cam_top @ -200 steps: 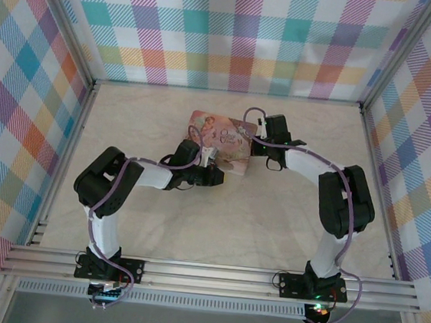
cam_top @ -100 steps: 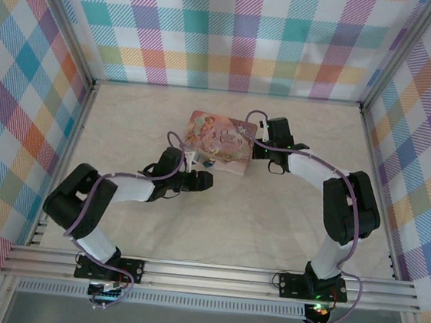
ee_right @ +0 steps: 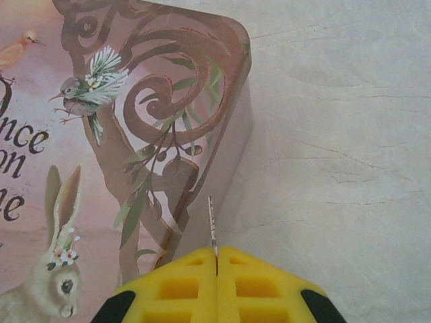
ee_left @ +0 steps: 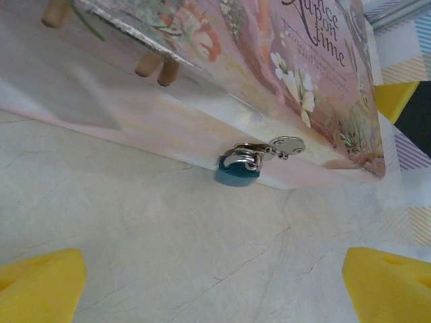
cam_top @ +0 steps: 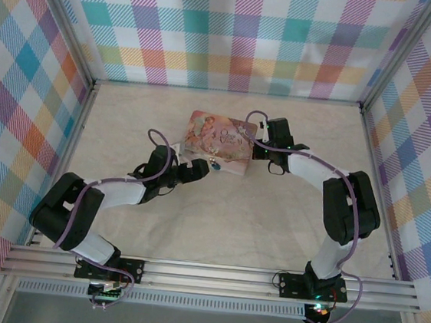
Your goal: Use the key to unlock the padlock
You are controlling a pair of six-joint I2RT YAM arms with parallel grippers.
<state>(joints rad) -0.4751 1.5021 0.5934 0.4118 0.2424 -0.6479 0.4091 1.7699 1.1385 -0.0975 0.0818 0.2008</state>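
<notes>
Left arm (cam_top: 108, 194): folded low. Elbow pushed out to the left of its base, forearm running forward and to the right.
Left gripper (cam_top: 196, 169): at the forearm's end, aimed forward-right. Jaws spread wide.
Left pads (ee_left: 42, 284): yellow, one in each lower corner of the wrist view, well apart.
Right arm (cam_top: 312, 169): upper link rises from the base to a high elbow. Forearm reaches forward and to the left.
Right gripper (cam_top: 256, 146): pointing left. Jaws closed.
Right pads (ee_right: 182, 286): yellow, pressed face to face, pinching the key (ee_right: 212, 222). Its thin blade sticks out edge-on from the seam.
</notes>
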